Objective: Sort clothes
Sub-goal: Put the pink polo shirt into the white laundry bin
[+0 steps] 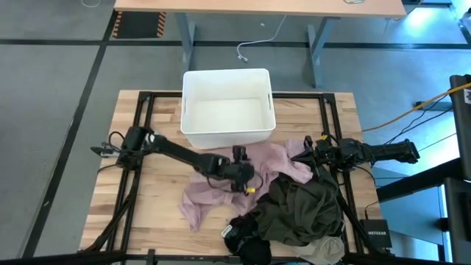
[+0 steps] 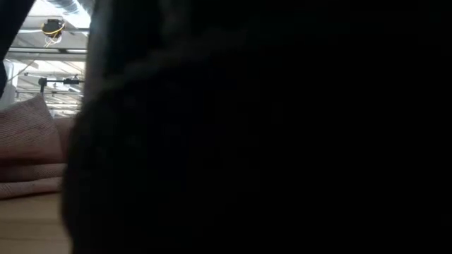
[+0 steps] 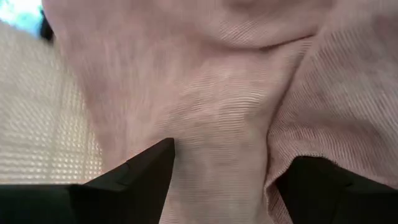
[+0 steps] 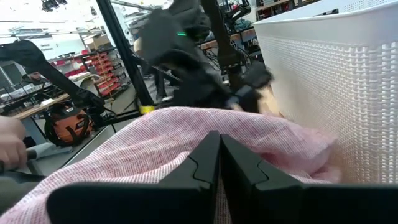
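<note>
While left gripper [image 3: 227,180] gapes wide over pink garment [image 1: 221,177], right gripper [image 4: 219,163] sits closed; four garments, one bin [image 1: 227,107].

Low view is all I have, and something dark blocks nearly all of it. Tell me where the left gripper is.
Observer: The left gripper is down on the dusty pink garment, fingers open with a fold between them.
Operator: Report the right gripper.
Observer: The right gripper is shut at the pink garment's right end.
Operator: Say what is in the bin.
Observer: Nothing; the dark olive green garment lies heaped on the table.
</note>
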Controlling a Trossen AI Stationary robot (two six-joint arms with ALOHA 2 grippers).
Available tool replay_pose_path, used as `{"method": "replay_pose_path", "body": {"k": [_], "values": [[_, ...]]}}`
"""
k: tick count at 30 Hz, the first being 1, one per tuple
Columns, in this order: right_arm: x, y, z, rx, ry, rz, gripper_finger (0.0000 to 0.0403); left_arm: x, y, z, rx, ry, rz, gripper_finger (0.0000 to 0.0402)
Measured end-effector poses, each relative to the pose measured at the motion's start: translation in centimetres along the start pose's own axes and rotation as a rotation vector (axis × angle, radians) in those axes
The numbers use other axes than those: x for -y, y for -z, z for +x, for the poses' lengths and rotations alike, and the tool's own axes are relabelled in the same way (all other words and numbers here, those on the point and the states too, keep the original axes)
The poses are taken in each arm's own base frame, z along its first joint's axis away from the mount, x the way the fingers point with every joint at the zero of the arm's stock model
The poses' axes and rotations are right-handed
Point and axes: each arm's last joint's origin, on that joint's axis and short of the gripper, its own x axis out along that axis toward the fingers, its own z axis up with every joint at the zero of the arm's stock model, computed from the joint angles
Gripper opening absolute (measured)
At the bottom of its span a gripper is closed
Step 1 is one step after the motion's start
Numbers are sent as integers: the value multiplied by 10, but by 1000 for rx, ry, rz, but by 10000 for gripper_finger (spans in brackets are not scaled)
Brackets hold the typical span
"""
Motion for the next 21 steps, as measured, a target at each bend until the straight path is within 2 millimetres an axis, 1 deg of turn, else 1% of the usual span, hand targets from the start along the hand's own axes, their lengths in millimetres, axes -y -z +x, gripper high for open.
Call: {"method": "replay_pose_path", "body": {"k": [3, 5, 8, 10, 12, 14, 19, 21], "values": [[0, 0, 0, 0, 0, 0, 30, -5, 7, 13, -24, 86, -65, 253], [0, 0, 0, 0, 0, 0, 30, -4, 9, 19, -25, 161, -93, 253], [0, 0, 0, 0, 0, 0, 30, 3, 14, 28, -38, 199, -72, 249], [0, 0, 0, 0, 0, 0, 30, 8, 16, 32, -46, 204, -48, 233], [0, 0, 0, 0, 0, 0, 30, 13, 18, 35, -54, 207, -38, 206], [0, 0, 0, 0, 0, 0, 30, 16, 20, 38, -59, 210, -33, 169], [0, 0, 0, 0, 0, 0, 30, 17, 20, 39, -60, 217, -19, 65], [0, 0, 0, 0, 0, 0, 30, 19, 19, 36, -52, 222, -4, 24]]}}
